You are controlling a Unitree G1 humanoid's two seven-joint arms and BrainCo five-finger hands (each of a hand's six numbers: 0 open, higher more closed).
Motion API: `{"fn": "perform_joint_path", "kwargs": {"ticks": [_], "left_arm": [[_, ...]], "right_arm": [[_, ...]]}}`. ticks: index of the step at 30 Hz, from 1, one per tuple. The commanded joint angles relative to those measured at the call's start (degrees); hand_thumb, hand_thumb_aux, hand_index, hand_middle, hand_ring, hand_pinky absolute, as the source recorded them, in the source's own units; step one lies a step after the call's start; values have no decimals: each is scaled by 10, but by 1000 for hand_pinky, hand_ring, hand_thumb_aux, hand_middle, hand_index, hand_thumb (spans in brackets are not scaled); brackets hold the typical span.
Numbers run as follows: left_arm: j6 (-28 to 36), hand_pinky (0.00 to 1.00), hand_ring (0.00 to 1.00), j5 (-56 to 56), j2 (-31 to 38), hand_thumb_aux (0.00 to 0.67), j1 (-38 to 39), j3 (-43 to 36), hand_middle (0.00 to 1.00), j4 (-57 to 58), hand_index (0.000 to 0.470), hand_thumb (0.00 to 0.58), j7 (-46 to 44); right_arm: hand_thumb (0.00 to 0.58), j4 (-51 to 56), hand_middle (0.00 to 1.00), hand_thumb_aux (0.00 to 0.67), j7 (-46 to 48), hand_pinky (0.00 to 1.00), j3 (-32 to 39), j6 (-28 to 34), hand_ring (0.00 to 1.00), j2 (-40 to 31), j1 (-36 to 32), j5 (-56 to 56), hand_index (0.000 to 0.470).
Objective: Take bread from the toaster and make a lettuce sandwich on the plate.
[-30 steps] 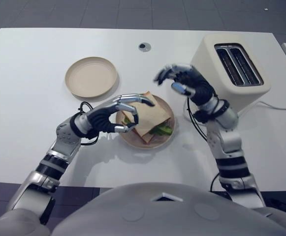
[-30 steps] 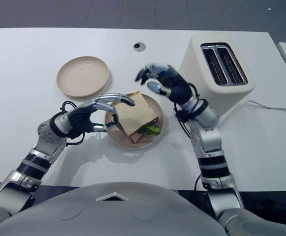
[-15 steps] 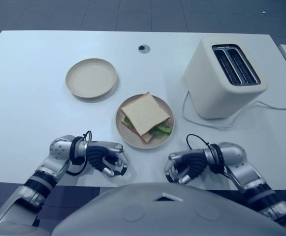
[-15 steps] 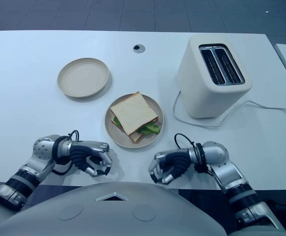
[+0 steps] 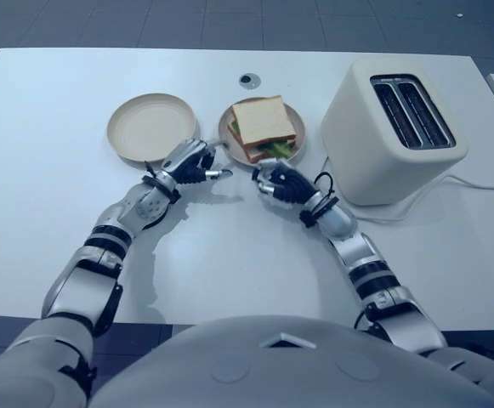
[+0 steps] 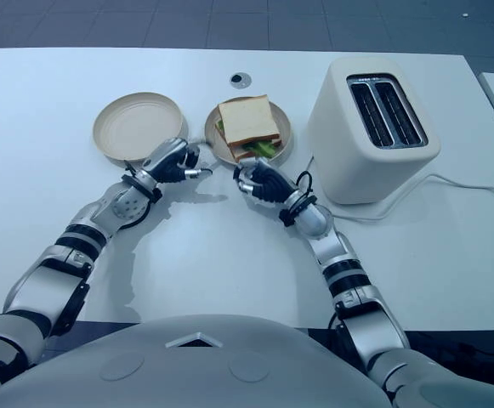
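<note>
A sandwich [image 5: 264, 121] of toast with green lettuce [image 5: 277, 150] peeking out at its front lies on a tan plate [image 5: 224, 133] just left of the toaster [image 5: 391, 127]. The toaster's two slots look empty. My left hand [image 5: 191, 163] sits at the plate's front left with its fingers curled, right by the rim. My right hand [image 5: 276, 180] is curled into a fist just in front of the plate's front edge. I cannot tell whether either hand touches the rim.
A second, empty tan plate [image 5: 151, 127] lies to the left of the sandwich plate. The toaster's white cable [image 5: 476, 183] runs off to the right. A small round hole [image 5: 249, 81] sits in the white table [image 5: 76, 221] behind the plates.
The sandwich plate now sits farther back, between the empty plate and the toaster. Both hands have come forward from the table's near edge to the plate's front rim, still curled.
</note>
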Motion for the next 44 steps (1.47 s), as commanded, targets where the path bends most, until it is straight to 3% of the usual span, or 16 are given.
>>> {"fn": "perform_joint_path", "kwargs": {"ticks": [1,2,3,8,13,26,44], "left_arm": [[-110,0,0,-152,-33,0,8,32,0,-4,0,0,-40],[-130,0,0,-222,-40,0,16,37,0,-24,0,0,-73],[-142,0,0,-299,-42,0,26,39,0,-57,0,0,-105],[-98,0,0,-591,-28,0,84,40,0,-295,0,0,-215],[-56,0,0,-638,-30,0,115,60,0,-365,0,0,-290],[-17,0,0,-602,-88,0,124,116,0,-353,0,0,-387],[-2,0,0,-574,-128,0,117,163,0,-337,0,0,-420]], "right_arm": [[0,-30,988,0,-55,988,-41,-22,988,17,-10,25,0],[0,-53,427,0,-67,427,-53,-22,427,21,-7,32,0],[0,-82,0,0,-81,0,-67,-23,0,24,-4,38,0],[0,-227,0,0,-139,0,-120,-58,0,43,28,53,0],[0,-248,0,0,-143,0,-127,-59,0,51,41,69,0],[0,-237,0,0,-138,0,-124,-59,0,53,40,58,0],[0,-230,0,0,-146,0,-123,-59,0,63,33,51,0]]}}
